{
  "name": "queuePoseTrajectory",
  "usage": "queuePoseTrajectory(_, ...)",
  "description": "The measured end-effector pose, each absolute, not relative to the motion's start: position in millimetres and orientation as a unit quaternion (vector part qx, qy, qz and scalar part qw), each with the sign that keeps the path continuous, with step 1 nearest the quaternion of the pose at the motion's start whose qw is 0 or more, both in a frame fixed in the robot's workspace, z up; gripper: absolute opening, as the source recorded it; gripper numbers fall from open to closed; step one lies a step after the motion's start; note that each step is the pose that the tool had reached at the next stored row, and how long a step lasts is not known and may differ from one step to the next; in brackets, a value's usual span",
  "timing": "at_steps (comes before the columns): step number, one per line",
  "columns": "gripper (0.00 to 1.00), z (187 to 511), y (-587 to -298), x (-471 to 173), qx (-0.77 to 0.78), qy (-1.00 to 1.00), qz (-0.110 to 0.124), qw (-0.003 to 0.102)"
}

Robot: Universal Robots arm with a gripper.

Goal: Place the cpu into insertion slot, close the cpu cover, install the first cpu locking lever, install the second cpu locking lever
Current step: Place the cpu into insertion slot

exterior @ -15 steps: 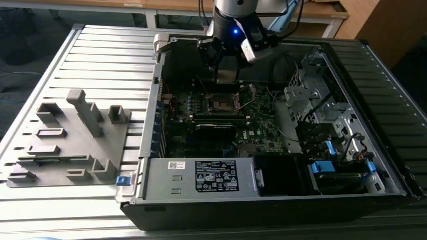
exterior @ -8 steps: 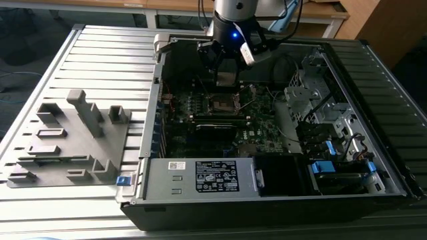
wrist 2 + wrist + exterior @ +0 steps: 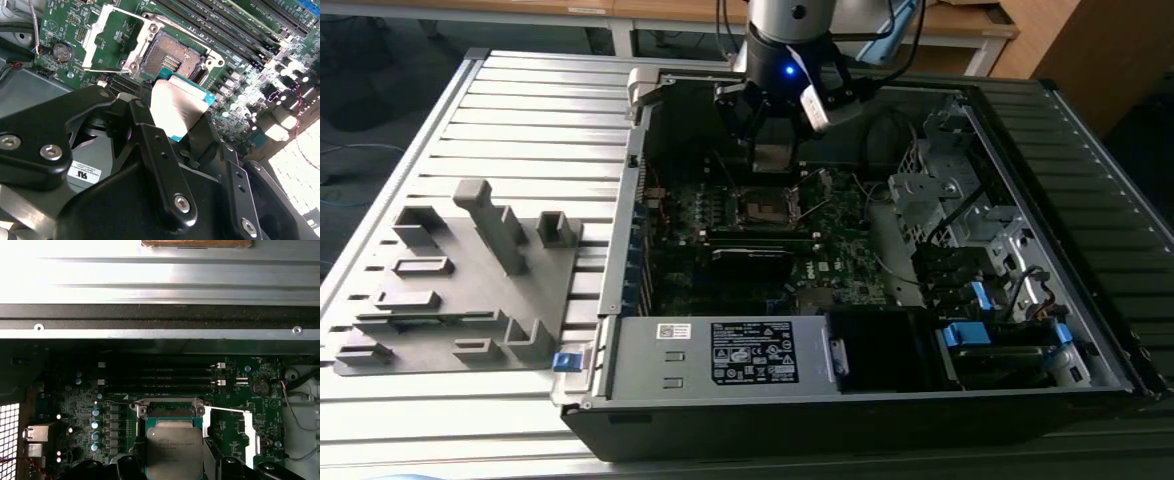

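Observation:
My gripper (image 3: 774, 150) hangs inside the open computer case, shut on the cpu (image 3: 774, 158). In the second wrist view the cpu (image 3: 177, 102), silver-topped with a teal edge, sits between the black fingers (image 3: 145, 127), tilted just above the insertion slot (image 3: 172, 56). The insertion slot (image 3: 167, 410) lies open with its dark centre showing, and the cpu (image 3: 174, 447) hovers partly over its near edge. The cpu cover (image 3: 112, 37) is flipped back at a slant beside the slot; the first wrist view also shows the cpu cover (image 3: 235, 432). In the exterior view the insertion slot (image 3: 765, 207) lies directly below my gripper.
Memory slots (image 3: 160, 377) run along one side of the socket, and a coin battery (image 3: 61, 50) lies near the cover. A labelled power supply (image 3: 747, 352) fills the case's front, with a drive cage (image 3: 947, 200) on the exterior view's right. A grey fixture (image 3: 454, 290) stands on the table at the left.

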State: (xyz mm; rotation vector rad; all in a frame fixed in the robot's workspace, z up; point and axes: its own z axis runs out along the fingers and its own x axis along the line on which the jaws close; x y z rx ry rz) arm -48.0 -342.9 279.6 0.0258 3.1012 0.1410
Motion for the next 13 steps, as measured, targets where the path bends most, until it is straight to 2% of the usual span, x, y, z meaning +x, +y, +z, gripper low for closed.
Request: queuePoseTrajectory(13,0.54,260,-343,-49,0.008,0.999,0.045,0.02)
